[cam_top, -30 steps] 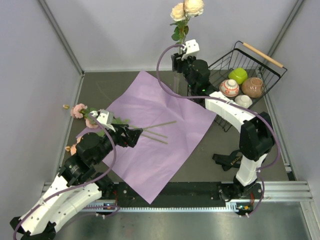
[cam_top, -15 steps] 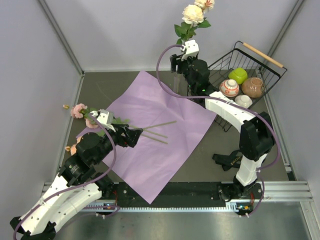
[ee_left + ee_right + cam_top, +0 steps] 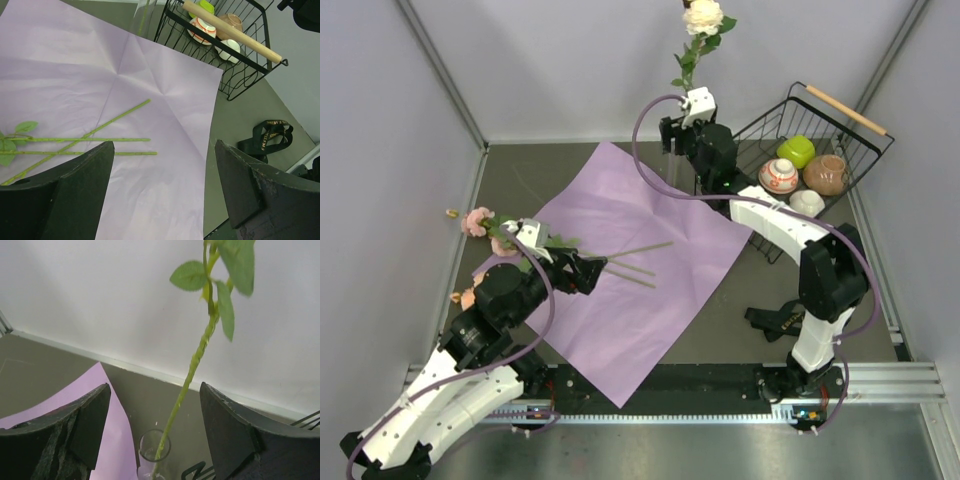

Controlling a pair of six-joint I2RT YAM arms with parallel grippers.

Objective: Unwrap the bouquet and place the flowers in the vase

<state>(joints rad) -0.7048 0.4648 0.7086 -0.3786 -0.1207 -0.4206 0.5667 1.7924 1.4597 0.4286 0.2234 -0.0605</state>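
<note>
I take the large pink-lilac paper sheet [image 3: 620, 320] as my mark. Just off its far right edge stands the small clear glass vase [image 3: 154, 447], with one cream rose on a long green stem [image 3: 192, 365] rising from it at a lean. My right pincer [image 3: 155, 387] stands wide to either side of that stem and touches it nowhere that I can see. The remaining long thin green stems [image 3: 100, 140] lie crossed on the sheet's left half, and their pink blooms [image 3: 477, 221] hang past its left corner. My left pincer [image 3: 164, 145] hovers wide open over their bare ends, holding nothing. I judge these flowers light and top-heavy. The stems look thin and fairly stiff, so they could roll or slip between my pads. The heads and leaves look soft enough to crush. I would pinch one stem on its bare length below the leaves, where it lies apart from the others. The vase looks narrow, light and fragile, so a sideways knock could tip it.
</note>
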